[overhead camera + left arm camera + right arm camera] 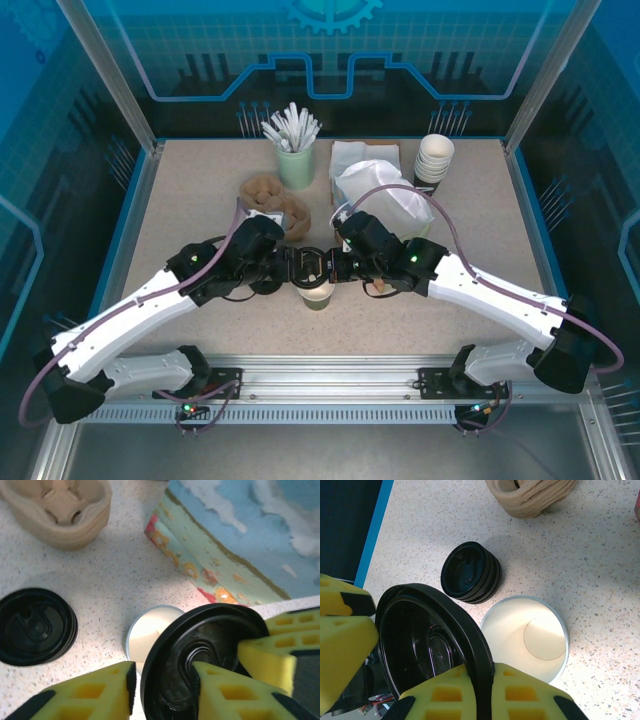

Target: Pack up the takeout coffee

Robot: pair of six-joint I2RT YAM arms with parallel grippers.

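The takeout coffee's cup [317,293] stands open on the table, with green sides, a white inside [530,635] and no lid on it [150,630]. Just above it a black lid [200,655] hangs tilted on edge between both grippers. My right gripper [485,675] is shut on the lid's rim [420,640], coming in from the right [342,266]. My left gripper [162,672] straddles the opposite rim from the left [298,268]; its fingers are parted, with a thin gap between the left pad and the rim.
A stack of black lids [265,285] sits left of the cup [470,577]. Pulp cup carriers [275,200] lie behind, and a paper bag [385,200] with a printed side [240,540] is at back right. Stacked cups [433,160] and a green stirrer holder [295,150] stand at the back.
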